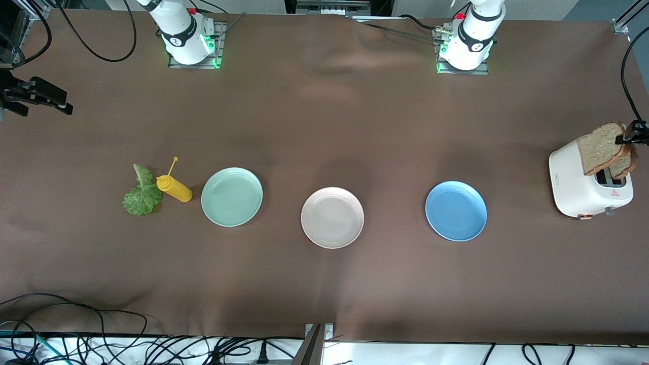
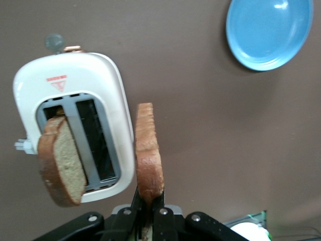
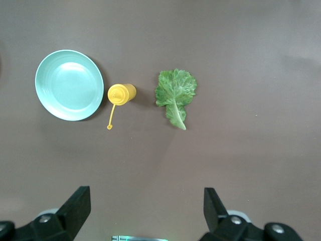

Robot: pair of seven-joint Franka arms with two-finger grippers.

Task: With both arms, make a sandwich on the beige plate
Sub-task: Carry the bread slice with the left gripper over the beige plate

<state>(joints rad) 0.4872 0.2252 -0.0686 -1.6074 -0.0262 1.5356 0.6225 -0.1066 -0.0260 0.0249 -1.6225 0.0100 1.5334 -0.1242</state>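
Observation:
The beige plate [image 1: 332, 218] lies bare at the table's middle. My left gripper [image 1: 624, 139] [image 2: 149, 201] is shut on the top edge of a brown speckled bread slice [image 1: 601, 147] [image 2: 149, 150], which hangs just above the white toaster [image 1: 583, 192] [image 2: 75, 80]. A second slice [image 1: 627, 165] [image 2: 60, 160] leans out of a toaster slot. A ruffled green lettuce leaf [image 1: 142, 195] [image 3: 175, 93] lies flat toward the right arm's end. My right gripper [image 1: 50, 101] [image 3: 145, 211] hangs open and empty, high over the table at that end.
A yellow squeeze bottle [image 1: 175, 188] [image 3: 121, 94] stands upright between the lettuce and a mint green plate [image 1: 231, 196] [image 3: 69, 84]. A blue plate [image 1: 456, 211] [image 2: 268, 30] sits between the beige plate and the toaster. Cables run along the table's edge nearest the front camera.

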